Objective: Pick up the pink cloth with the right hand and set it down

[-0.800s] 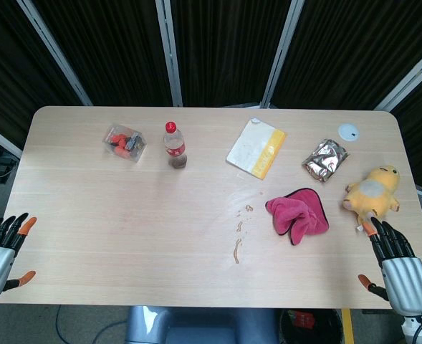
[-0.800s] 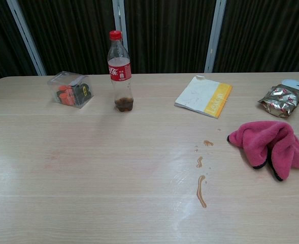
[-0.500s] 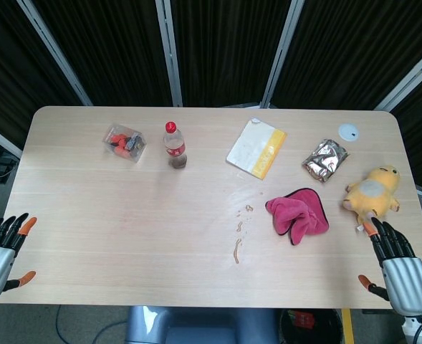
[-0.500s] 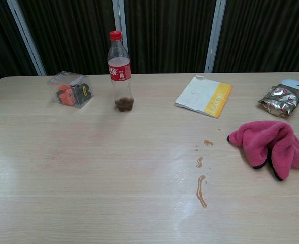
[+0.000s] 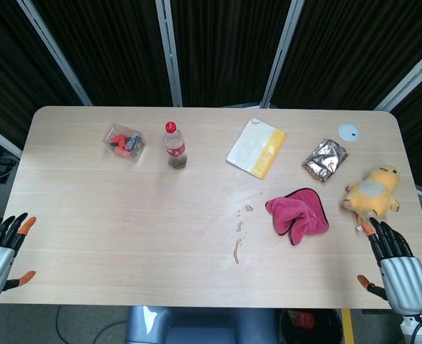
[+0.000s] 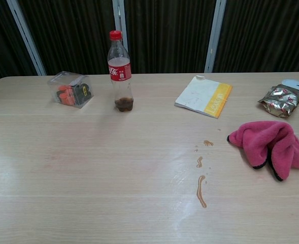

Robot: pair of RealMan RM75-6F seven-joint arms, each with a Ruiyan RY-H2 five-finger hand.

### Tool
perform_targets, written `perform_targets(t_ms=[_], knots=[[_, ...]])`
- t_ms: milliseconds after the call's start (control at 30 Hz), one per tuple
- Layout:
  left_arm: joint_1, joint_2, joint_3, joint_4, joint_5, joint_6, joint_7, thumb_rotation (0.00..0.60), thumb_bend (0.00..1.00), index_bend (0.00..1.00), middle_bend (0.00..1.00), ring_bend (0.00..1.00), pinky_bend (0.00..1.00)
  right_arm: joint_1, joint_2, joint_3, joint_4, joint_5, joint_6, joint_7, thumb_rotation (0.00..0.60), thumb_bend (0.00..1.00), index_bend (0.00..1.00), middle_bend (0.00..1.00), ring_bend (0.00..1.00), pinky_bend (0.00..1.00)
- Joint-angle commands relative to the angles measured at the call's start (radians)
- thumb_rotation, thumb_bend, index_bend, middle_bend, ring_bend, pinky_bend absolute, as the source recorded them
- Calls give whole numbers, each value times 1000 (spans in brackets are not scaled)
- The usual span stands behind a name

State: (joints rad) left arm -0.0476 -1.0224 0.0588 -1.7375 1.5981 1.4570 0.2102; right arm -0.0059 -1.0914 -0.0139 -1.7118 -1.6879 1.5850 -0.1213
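A crumpled pink cloth [image 5: 298,215] with a dark trim lies on the right part of the wooden table [image 5: 125,215]; the chest view shows the pink cloth [image 6: 272,145] at its right edge. My right hand [image 5: 395,266] hovers open at the table's near right corner, fingers straight and apart, well to the right of and nearer than the cloth. My left hand [image 5: 0,251] is open at the near left corner. Neither hand appears in the chest view.
A yellow plush toy [image 5: 373,192] lies just beyond my right hand. Further back are a foil snack bag [image 5: 326,159], a white lid [image 5: 349,131], a white-and-yellow booklet [image 5: 256,147], a cola bottle [image 5: 174,145] and a clear box [image 5: 125,142]. Brown spill drops [image 5: 238,244] lie left of the cloth.
Nothing has moved.
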Motion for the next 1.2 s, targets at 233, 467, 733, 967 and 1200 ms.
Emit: perform_targets(t_ms=[233,467,733,967,1200], knots=[[3,-3,0,3,3,9,-6,600,0,0,0,0,0,1,3,-4,-6,-4,-5,2,600,0,12,0,0,138],[3,-3,-1,3,2,9,-10,600,0,0,0,0,0,12,7,2,-31,26,-36,2,600,0,48,0,0,139],[4,-1,-1,-1,-3,8,-16,600,0,0,0,0,0,59,4,33,-86,103,-128,-56,600,3,54,0,0,139],[3,-2,-2,-1,-5,6,-17,600,0,0,0,0,0,121,-37,84,-99,197,-213,-124,600,82,62,0,0,139],[2,-1,-2,-1,-8,2,-21,600,0,0,0,0,0,190,-120,141,-85,325,-287,-219,600,99,77,0,0,138]])
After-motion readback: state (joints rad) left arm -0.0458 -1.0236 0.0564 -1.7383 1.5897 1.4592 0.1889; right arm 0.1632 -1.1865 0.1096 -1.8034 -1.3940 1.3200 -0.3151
